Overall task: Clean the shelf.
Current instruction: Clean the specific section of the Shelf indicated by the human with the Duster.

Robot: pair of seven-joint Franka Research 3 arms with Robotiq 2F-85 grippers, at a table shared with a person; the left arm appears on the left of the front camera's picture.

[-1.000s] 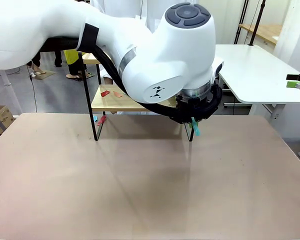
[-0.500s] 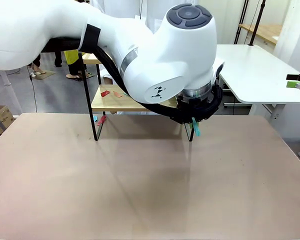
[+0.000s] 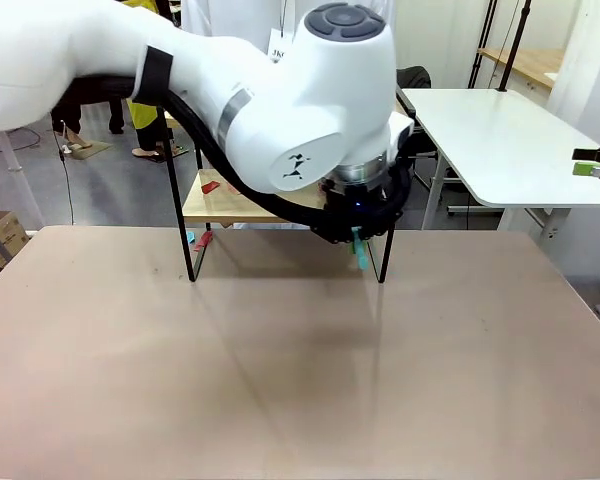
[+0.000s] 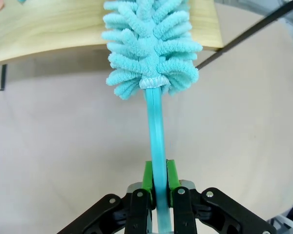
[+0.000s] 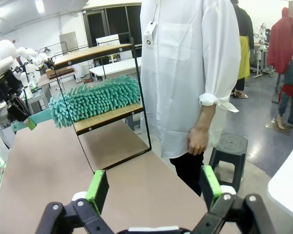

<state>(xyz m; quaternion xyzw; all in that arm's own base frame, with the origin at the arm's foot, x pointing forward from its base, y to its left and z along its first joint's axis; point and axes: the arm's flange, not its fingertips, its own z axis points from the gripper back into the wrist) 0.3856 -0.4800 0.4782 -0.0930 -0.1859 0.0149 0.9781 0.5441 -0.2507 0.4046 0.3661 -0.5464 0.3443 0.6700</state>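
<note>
The shelf point(image 3: 212, 207) stands at the table's far side, a black metal frame with light wooden boards. My left gripper point(image 3: 358, 246) hangs at the shelf's right front corner, shut on the handle point(image 4: 156, 141) of a teal fluffy duster point(image 4: 151, 44). The duster's head lies on the lower board point(image 4: 49, 24) at its right end. From the side, the duster head point(image 5: 95, 100) rests on the lower board point(image 5: 110, 117) under the upper board point(image 5: 93, 52). Small red scraps point(image 3: 211, 186) lie on the lower board's left part. My right gripper point(image 5: 154, 192) stands open and empty, off the table's right side point(image 3: 583, 162).
A person in a white shirt point(image 5: 185, 73) stands beyond the shelf, hand hanging by a black stool point(image 5: 227, 146). A small red and blue scrap point(image 3: 200, 240) lies on the table by the shelf's left leg. A white table point(image 3: 500, 140) stands at the back right.
My left arm has swung to the left, carrying the duster leftward along the lower board. The right gripper has stayed where it was.
</note>
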